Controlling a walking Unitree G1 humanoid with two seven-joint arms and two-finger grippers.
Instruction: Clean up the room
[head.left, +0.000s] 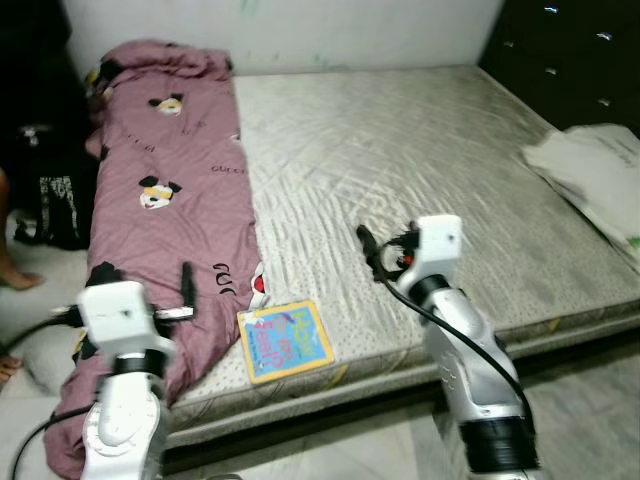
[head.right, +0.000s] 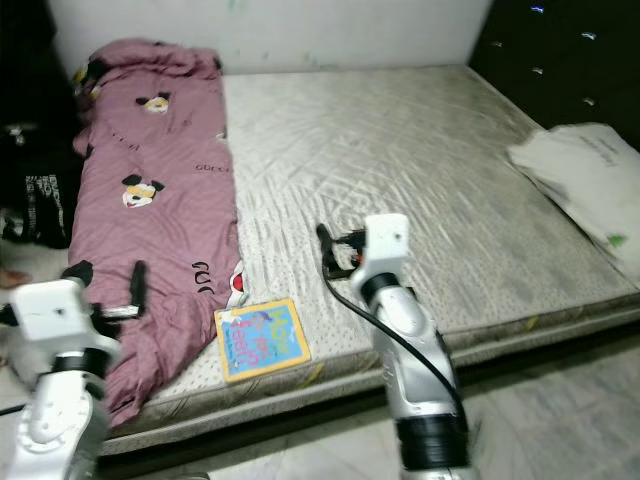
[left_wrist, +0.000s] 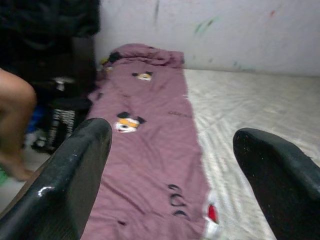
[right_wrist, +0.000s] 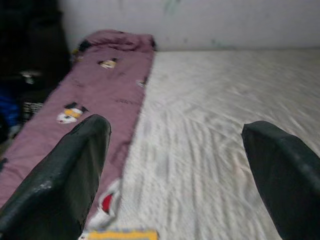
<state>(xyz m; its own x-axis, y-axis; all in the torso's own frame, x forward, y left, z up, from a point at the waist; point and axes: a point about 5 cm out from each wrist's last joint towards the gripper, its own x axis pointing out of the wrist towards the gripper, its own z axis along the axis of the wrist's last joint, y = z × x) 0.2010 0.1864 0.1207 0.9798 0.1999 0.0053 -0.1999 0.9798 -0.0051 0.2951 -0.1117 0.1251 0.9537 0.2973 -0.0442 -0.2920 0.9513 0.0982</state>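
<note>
A bare grey quilted mattress (head.left: 420, 180) was observed on a low bed against a pale wall (head.left: 300, 30). A mauve blanket (head.left: 170, 190) printed with cartoon dog faces was laid along the robot's left side of the mattress, bunched at the far end and hanging over the near left corner. A thin, square children's book (head.left: 285, 340) with a blue and yellow cover was found flat on the mattress at the near edge, touching the blanket's hem. A crumpled white cloth (head.left: 590, 175) was noted at the right edge of the mattress, beside a dark cabinet (head.left: 570, 60). Dark bags (head.left: 45, 150) and a person's bare leg (left_wrist: 15, 125) were recorded on the floor to the left of the bed.

The left hand (head.left: 187, 290) was held above the blanket's near end, just left of the book, fingers spread wide and empty. The right hand (head.left: 372, 252) was held over bare mattress, beyond and right of the book, likewise wide and empty. Nothing lay between either hand and the book.
</note>
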